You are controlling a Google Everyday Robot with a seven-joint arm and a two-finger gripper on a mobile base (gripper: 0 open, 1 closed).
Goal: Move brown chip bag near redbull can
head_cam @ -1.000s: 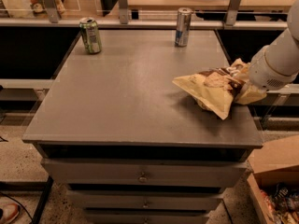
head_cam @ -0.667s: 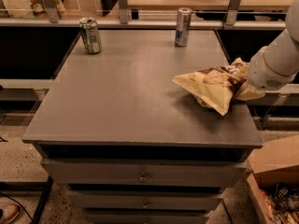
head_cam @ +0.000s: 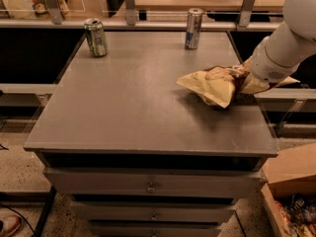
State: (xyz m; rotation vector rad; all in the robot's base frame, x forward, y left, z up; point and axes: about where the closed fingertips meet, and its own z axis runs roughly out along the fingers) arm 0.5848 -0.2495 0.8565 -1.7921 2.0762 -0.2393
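Brown chip bag (head_cam: 217, 83), right edge | gripper (head_cam: 245, 79) fingers clamp it | redbull can (head_cam: 193, 28) behind

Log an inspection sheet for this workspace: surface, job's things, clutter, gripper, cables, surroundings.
Surface: grey table top, flat, no spills seen.
Job's things: brown chip bag lying crumpled near the right edge; redbull can upright at the far edge, apart from the bag.
Clutter: green can upright at the far left corner.
Gripper: gripper at the bag's middle, mostly hidden by the white wrist.
Cables: thin black cable on the floor at lower left.
Surroundings: drawers under the top; cardboard box on the floor at lower right; rail behind the table.
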